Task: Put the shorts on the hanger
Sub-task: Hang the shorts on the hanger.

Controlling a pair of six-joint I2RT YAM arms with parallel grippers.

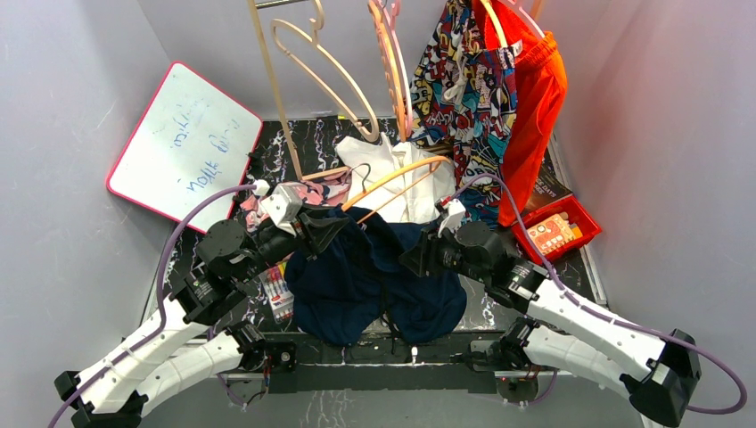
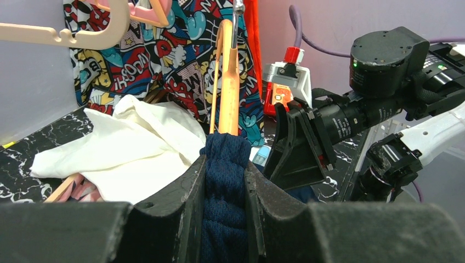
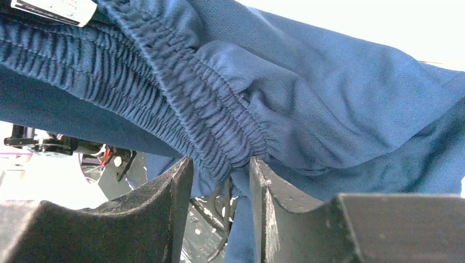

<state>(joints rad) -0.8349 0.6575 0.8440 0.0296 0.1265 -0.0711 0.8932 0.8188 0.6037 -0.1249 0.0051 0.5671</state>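
Navy shorts (image 1: pixel 357 281) heaped mid-tabletop (image 1: pixel 308 147), near edge; pen pack (image 1: pixel 278 292) just L of them. L pincer (image 2: pixel 225 164) clamped on bunched waistband. R pincer (image 3: pixel 219 164): waistband fold between tips, can't tell if gripping. Orange-tan hanger (image 1: pixel 397 174) just behind, one end at L-pincer bunch, held up above white cloth (image 1: pixel 428 194). Red bin (image 1: pixel 562 232) to R. Further back: comic-print shorts (image 1: pixel 464 89), orange shorts (image 1: pixel 535 98), beige hangers (image 1: pixel 303 53) hanging; whiteboard (image 1: pixel 183 134) far L.

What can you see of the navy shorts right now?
The shorts are dark navy mesh-like fabric with a gathered elastic waistband and a white label. The left gripper is shut on a bunched fold right below the hanger. The right gripper straddles the waistband, grip unclear. The rest drapes crumpled between them.
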